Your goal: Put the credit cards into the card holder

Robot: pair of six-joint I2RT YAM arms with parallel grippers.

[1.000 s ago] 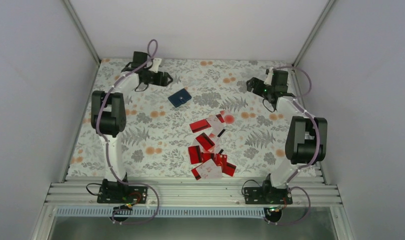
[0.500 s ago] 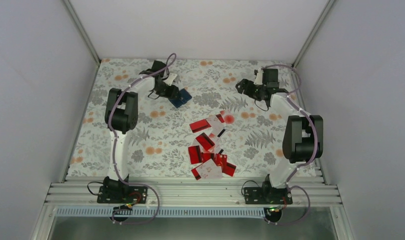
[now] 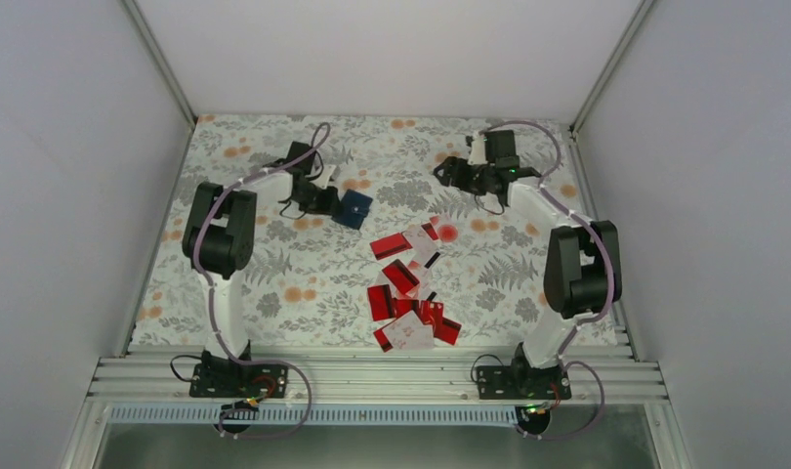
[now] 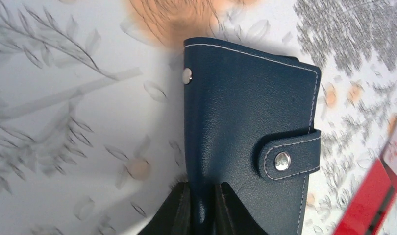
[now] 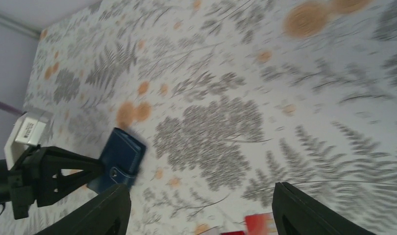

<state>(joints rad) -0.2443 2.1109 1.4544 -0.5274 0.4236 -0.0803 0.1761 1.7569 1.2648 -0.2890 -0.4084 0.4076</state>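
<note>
The card holder (image 3: 353,208), a dark navy wallet snapped closed, lies at the table's back middle-left. In the left wrist view the card holder (image 4: 250,112) fills the middle of the frame, and my left gripper (image 4: 201,188) is shut on its near edge, one finger on each side. The credit cards (image 3: 408,283), mostly red with a few white, lie scattered in a loose pile at the table's centre, toward the front. My right gripper (image 3: 448,174) hovers open at the back right, with nothing between its fingers. Its wrist view shows the card holder (image 5: 119,159) and a red card (image 5: 258,223).
The floral tablecloth (image 3: 274,283) covers the table. White walls enclose it on three sides, with metal posts in the back corners. An aluminium rail (image 3: 372,376) carrying both arm bases runs along the front edge.
My left gripper came forward and down from the back of the table onto the card holder and closed on its edge; the holder shifted slightly. My right gripper moved left and narrowed a little.
</note>
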